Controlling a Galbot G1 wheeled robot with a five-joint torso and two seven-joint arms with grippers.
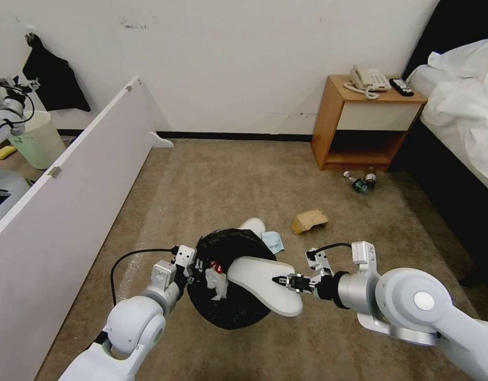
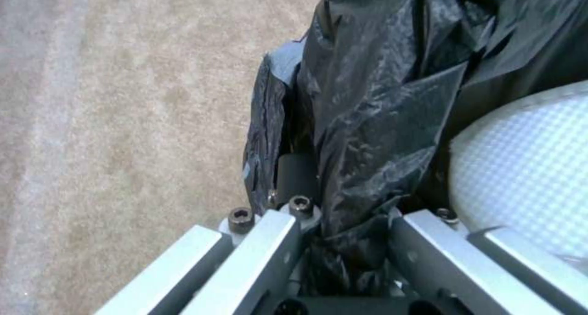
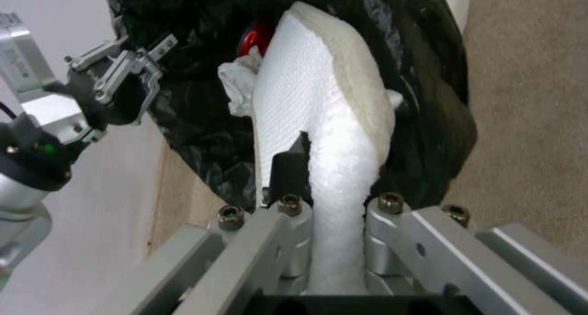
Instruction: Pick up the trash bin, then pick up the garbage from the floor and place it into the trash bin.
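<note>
The trash bin [image 1: 230, 296], round and lined with a crinkly black bag [image 2: 380, 99], is low in the middle of the head view. My left gripper [image 1: 193, 267] is shut on its near-left rim, pinching the bag [image 3: 422, 99]. My right gripper [image 1: 281, 279] is shut on the heel of a flat white slipper [image 1: 257, 280], which lies across the bin's mouth. In the right wrist view the slipper [image 3: 325, 113] reaches into the bag. A crumpled tissue [image 1: 216, 283] and a red packet [image 1: 218, 267] lie inside. Behind the bin are a second slipper [image 1: 253, 226] and a light-blue cloth [image 1: 273, 241].
A brown cardboard piece [image 1: 309, 220] lies on the carpet right of the bin, and plastic bottles [image 1: 360, 181] by the wooden nightstand [image 1: 360, 127]. A bed [image 1: 466, 106] runs along the right. A long white panel [image 1: 69, 201] walls off the left, with a pale bucket [image 1: 37, 140] behind it.
</note>
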